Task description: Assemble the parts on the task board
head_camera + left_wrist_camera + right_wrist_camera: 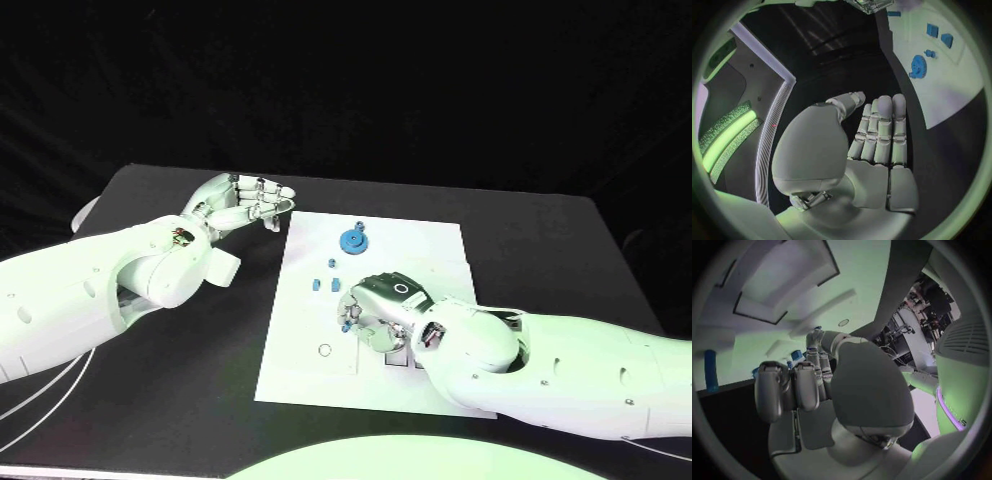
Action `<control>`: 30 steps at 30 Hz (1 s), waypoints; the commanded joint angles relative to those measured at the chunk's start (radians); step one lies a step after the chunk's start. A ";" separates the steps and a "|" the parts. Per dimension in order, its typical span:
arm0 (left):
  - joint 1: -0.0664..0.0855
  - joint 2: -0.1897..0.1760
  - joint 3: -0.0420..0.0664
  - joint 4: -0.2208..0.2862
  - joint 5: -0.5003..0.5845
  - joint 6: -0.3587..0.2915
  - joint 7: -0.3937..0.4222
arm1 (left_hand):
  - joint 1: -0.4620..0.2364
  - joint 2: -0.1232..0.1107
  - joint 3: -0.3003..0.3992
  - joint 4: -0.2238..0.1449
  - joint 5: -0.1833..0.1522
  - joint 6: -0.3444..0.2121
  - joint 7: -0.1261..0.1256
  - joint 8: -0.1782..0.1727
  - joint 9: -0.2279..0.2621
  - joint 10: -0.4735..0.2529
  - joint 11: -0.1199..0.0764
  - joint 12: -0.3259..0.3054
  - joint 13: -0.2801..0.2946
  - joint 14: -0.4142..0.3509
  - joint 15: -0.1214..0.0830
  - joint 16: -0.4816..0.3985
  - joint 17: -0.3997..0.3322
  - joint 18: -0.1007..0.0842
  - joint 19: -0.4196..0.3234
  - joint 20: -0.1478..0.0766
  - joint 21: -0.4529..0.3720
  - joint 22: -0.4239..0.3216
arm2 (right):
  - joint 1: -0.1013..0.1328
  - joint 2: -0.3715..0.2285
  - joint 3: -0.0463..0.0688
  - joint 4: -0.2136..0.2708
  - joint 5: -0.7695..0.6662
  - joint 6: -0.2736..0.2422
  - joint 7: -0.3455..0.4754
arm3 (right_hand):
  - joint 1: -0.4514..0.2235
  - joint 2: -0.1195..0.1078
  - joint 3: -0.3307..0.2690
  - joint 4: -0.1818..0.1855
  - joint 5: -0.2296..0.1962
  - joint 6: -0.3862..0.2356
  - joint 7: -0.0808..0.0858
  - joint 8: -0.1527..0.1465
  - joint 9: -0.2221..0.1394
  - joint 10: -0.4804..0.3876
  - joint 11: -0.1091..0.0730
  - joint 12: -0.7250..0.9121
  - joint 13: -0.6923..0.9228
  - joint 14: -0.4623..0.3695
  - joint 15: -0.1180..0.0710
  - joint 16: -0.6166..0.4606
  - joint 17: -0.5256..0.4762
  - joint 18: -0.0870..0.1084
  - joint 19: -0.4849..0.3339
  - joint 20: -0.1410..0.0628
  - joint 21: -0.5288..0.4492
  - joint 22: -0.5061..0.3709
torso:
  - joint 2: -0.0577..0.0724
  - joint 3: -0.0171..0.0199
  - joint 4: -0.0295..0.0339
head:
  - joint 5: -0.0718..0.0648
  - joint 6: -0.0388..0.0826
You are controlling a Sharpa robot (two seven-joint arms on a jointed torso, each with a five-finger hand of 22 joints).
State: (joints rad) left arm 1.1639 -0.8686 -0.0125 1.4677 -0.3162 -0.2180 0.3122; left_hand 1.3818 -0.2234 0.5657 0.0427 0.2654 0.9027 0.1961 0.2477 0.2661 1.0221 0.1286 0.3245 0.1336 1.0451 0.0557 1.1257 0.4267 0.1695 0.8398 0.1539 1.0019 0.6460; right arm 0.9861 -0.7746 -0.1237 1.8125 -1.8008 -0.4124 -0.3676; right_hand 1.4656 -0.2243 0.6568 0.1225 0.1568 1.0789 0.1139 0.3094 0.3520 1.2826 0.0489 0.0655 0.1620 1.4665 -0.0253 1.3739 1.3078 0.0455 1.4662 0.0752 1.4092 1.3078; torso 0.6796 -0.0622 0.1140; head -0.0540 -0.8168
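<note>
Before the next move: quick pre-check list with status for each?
1. Task board lies flat on the table: ok.
2. Left hand is off the board, beside its far left corner, and holds nothing: ok.
3. Right hand is over the middle of the board with fingers curled down at a small blue part: ok.
4. Whether the right hand actually grips that part: cannot tell, the fingers hide the contact.
5. Blue gear lies free on the far part of the board, away from both hands: ok.
6. Two small blue pieces near the board's left edge are untouched: ok.
</note>
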 commanded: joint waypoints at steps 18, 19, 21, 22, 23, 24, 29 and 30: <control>-0.001 0.000 0.001 0.002 0.007 0.018 0.000 | 0.004 0.010 0.000 -0.005 0.004 0.003 0.001 0.005 -0.002 -0.007 0.001 0.006 0.001 -0.006 -0.002 -0.007 -0.002 0.014 -0.004 -0.002 -0.005 -0.001 | -0.004 0.016 -0.007 -0.016 -0.014 0.057 -0.022 | -0.107 -0.057 -0.054 0.012 0.000 -0.066 0.013 -0.044 0.000 -0.075 0.023 -0.003 -0.024 0.056 0.016 0.004 0.008 -0.003 0.043 0.011 -0.060 0.193 | 0.000 0.0002 -0.0006 | -0.003 -0.001; -0.001 0.000 0.001 0.002 0.007 0.018 0.000 | 0.004 0.010 0.000 -0.005 0.004 0.003 0.001 0.005 -0.002 -0.007 0.001 0.006 0.001 -0.006 -0.002 -0.007 -0.002 0.014 -0.004 -0.002 -0.005 -0.001 | -0.004 0.016 -0.007 -0.015 -0.014 0.048 -0.022 | -0.111 -0.062 -0.061 0.013 -0.002 -0.077 0.014 -0.052 -0.003 -0.089 0.025 -0.003 -0.028 0.054 0.017 0.000 0.002 -0.001 0.039 0.013 -0.074 0.189 | 0.000 0.0001 -0.0005 | -0.003 0.000; -0.001 0.000 0.001 0.002 0.007 0.019 0.000 | 0.004 0.010 0.000 -0.005 0.004 0.003 0.001 0.005 -0.002 -0.007 0.001 0.006 0.001 -0.006 -0.002 -0.007 -0.002 0.014 -0.004 -0.002 -0.005 -0.001 | -0.004 0.012 -0.008 -0.013 -0.014 0.027 -0.024 | -0.115 -0.066 -0.084 0.012 -0.013 -0.099 0.007 -0.068 -0.007 -0.115 0.030 -0.001 -0.034 0.051 0.021 -0.007 -0.008 0.003 0.034 0.017 -0.094 0.182 | 0.000 0.0003 -0.0005 | -0.003 0.000; -0.001 0.000 0.001 0.002 0.007 0.019 0.000 | 0.004 0.010 0.000 -0.005 0.004 0.003 0.001 0.005 -0.002 -0.007 0.001 0.006 0.001 -0.006 -0.002 -0.007 -0.002 0.014 -0.004 -0.002 -0.005 -0.001 | -0.004 0.012 -0.008 -0.013 -0.014 0.027 -0.024 | -0.115 -0.066 -0.084 0.012 -0.013 -0.099 0.007 -0.068 -0.007 -0.115 0.030 -0.001 -0.034 0.051 0.021 -0.007 -0.008 0.003 0.034 0.017 -0.094 0.182 | 0.000 0.0003 -0.0005 | -0.003 0.000; -0.001 0.000 0.001 0.002 0.007 0.019 -0.001 | 0.004 0.010 0.000 -0.005 0.004 0.003 0.001 0.005 -0.002 -0.007 0.001 0.006 0.001 -0.006 -0.002 -0.007 -0.002 0.014 -0.004 -0.002 -0.005 -0.001 | -0.004 0.009 -0.008 -0.010 -0.014 0.015 -0.025 | -0.114 -0.066 -0.091 0.011 -0.015 -0.103 0.005 -0.072 -0.008 -0.122 0.032 0.000 -0.035 0.049 0.022 -0.011 -0.014 0.004 0.031 0.018 -0.104 0.179 | 0.000 0.0003 -0.0004 | -0.004 0.001; -0.001 0.000 0.001 0.002 0.007 0.019 -0.001 | 0.004 0.010 0.000 -0.005 0.004 0.003 0.001 0.005 -0.002 -0.007 0.001 0.006 0.001 -0.006 -0.002 -0.007 -0.002 0.014 -0.004 -0.002 -0.005 -0.001 | -0.004 0.007 -0.008 -0.008 -0.014 0.008 -0.026 | -0.111 -0.065 -0.101 0.010 -0.015 -0.106 0.004 -0.076 -0.009 -0.135 0.034 0.002 -0.038 0.048 0.024 -0.014 -0.018 0.006 0.029 0.020 -0.113 0.176 | 0.000 0.0003 -0.0004 | -0.005 0.002; -0.001 -0.001 0.000 0.001 0.007 0.019 -0.001 | 0.005 0.012 0.001 -0.005 0.004 0.003 0.001 0.005 -0.002 -0.008 0.001 0.006 0.001 -0.006 -0.001 -0.008 -0.002 0.015 -0.004 -0.002 -0.005 -0.002 | -0.004 -0.014 -0.008 0.012 -0.014 -0.031 -0.032 | -0.102 -0.064 -0.128 0.007 -0.015 -0.114 -0.002 -0.087 -0.012 -0.166 0.039 0.007 -0.043 0.043 0.029 -0.023 -0.032 0.011 0.021 0.024 -0.144 0.166 | 0.000 0.0003 -0.0006 | -0.006 0.005; -0.001 -0.001 0.000 0.001 0.007 0.020 -0.001 | 0.005 0.012 0.001 -0.005 0.004 0.003 0.001 0.005 -0.002 -0.008 0.001 0.006 0.001 -0.006 -0.001 -0.008 -0.002 0.015 -0.004 -0.002 -0.005 -0.002 | -0.004 -0.021 -0.007 0.017 -0.015 -0.038 -0.033 | -0.102 -0.064 -0.128 0.007 -0.015 -0.114 -0.002 -0.087 -0.012 -0.166 0.039 0.007 -0.043 0.043 0.029 -0.023 -0.032 0.011 0.021 0.024 -0.144 0.166 | -0.001 0.0002 -0.0009 | -0.008 0.007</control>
State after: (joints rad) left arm 1.1638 -0.8707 -0.0127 1.4673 -0.3158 -0.2148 0.3074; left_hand 1.3858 -0.2195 0.5657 0.0428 0.2654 0.9027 0.1961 0.2477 0.2653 1.0222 0.1286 0.3245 0.1336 1.0451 0.0557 1.1216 0.4259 0.1695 0.8398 0.1538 1.0020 0.6459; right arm 0.9829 -0.7907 -0.1312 1.8220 -1.8070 -0.4135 -0.3861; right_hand 1.3570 -0.2887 0.5333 0.1295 0.1467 0.9722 0.1100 0.2276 0.3415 1.1218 0.0887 0.0694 0.1185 1.4629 -0.0035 1.3542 1.2758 0.0456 1.4661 0.0901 1.2660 1.3074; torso 0.6794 -0.0618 0.1135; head -0.0596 -0.8125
